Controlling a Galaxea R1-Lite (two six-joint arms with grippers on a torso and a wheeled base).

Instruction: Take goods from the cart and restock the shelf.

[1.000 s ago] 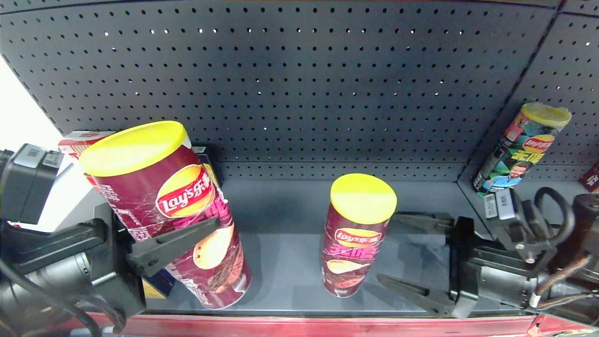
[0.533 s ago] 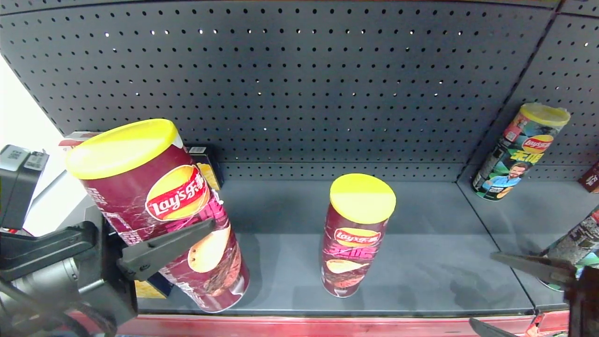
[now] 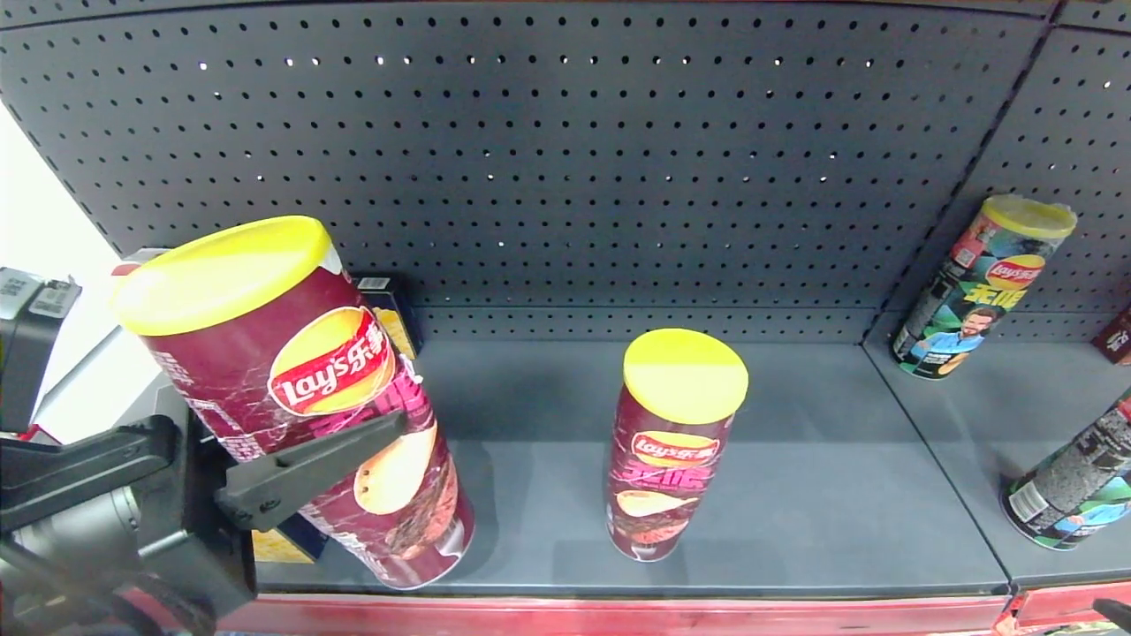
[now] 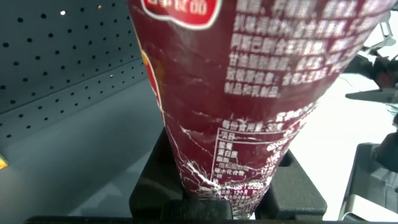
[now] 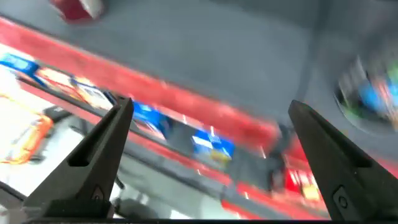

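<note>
**Q.** What do the left fingers hold?
**A.** The left gripper [image 3: 353,415] is clamped on a maroon crisp can [image 3: 309,353] with a yellow lid. One of its fingers [image 3: 309,468] crosses the can's front at mid-height; the other is hidden behind the can. The can is tilted, with its lid back above the finger roots and its base beyond the fingertips, at the front of the shelf [image 3: 795,495].

**Q.** What does the left wrist view add?
**A.** It shows the can's small-print side, which faces away from the head view, rising from between the finger roots.

**Q.** What lies past those fingertips?
**A.** A second maroon can [image 3: 671,450] stands upright mid-shelf, well apart from the fingertips. Farther along, a green-blue can [image 3: 981,291] leans at the pegboard [image 3: 565,177]. A speckled can [image 3: 1069,486] sits nearer the shelf front.

**Q.** And the right gripper?
**A.** In the right wrist view, the right gripper [image 5: 211,106] is spread wide and grasps nothing. The red shelf edge [image 5: 186,99] runs between the two fingers. A blurred blue-green shape [image 5: 367,93] lies outside one finger and is possibly the speckled can.
</note>
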